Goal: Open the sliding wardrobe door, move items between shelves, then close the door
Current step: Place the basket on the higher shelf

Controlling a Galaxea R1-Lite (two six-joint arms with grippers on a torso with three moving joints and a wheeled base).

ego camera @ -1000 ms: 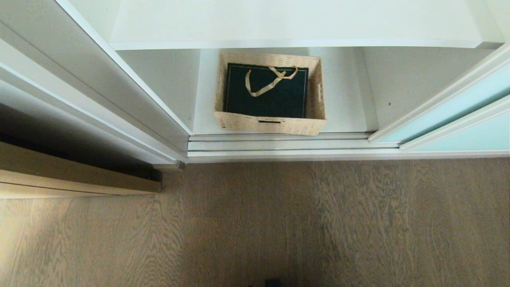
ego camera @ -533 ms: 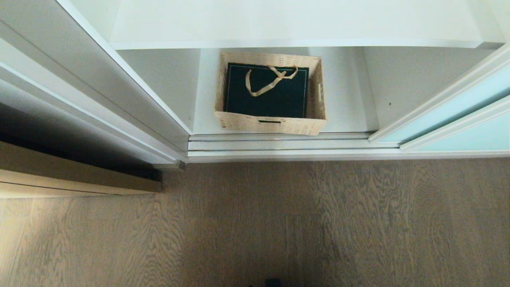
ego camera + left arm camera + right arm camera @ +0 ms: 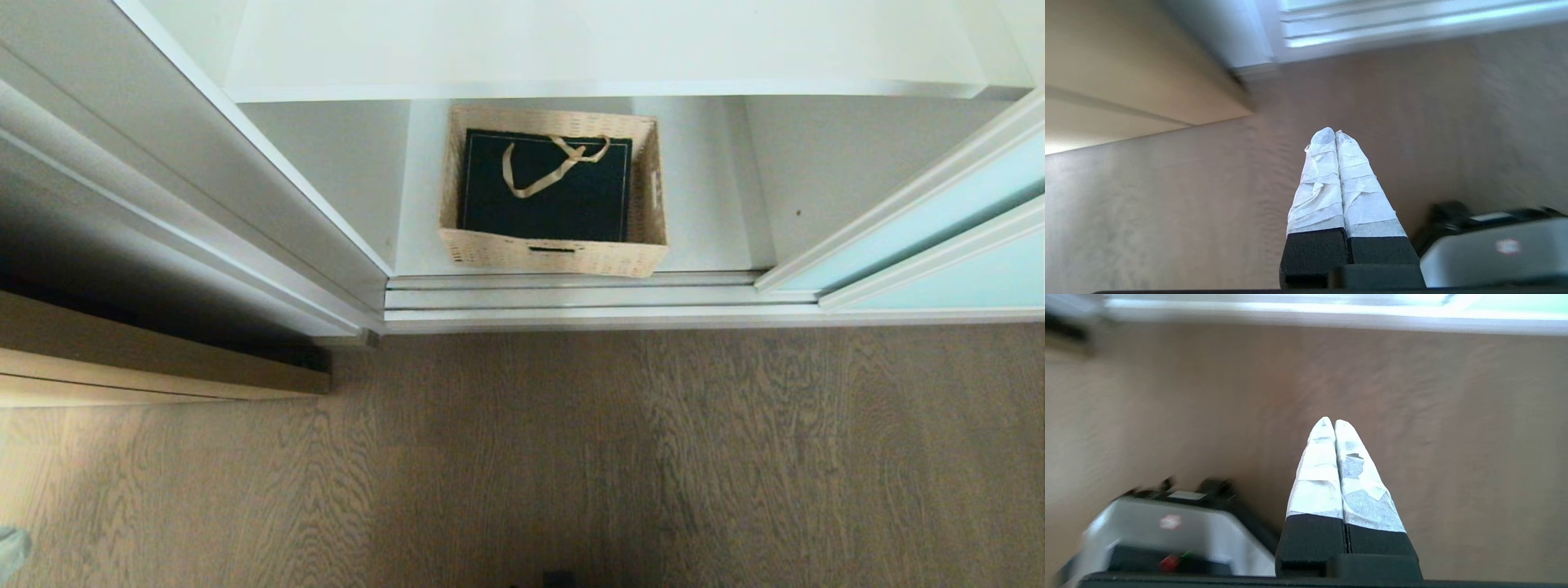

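With the sliding wardrobe door (image 3: 922, 245) already drawn aside to the right of the wicker basket (image 3: 553, 253), you are past the opening step — the item move is the one in hand, judging by the layout.

The basket sits on the lower shelf (image 3: 710, 220), its front edge just behind the door track (image 3: 571, 298). Flat inside the basket lies the dark green gift bag (image 3: 545, 204), ribbon handle on top. An upper shelf (image 3: 604, 49) overhangs the basket's back edge.

Left gripper (image 3: 1335, 132): fingers pressed together, holding nothing, over the wood floor (image 3: 522, 457) well short of the basket. Right gripper (image 3: 1329, 421): likewise closed and empty, over the floor.

Next move, as I read it — you'll need to spread a gripper and bring it in past the track to the basket. Watch the upper shelf when lifting; clearance above the basket looks tight.
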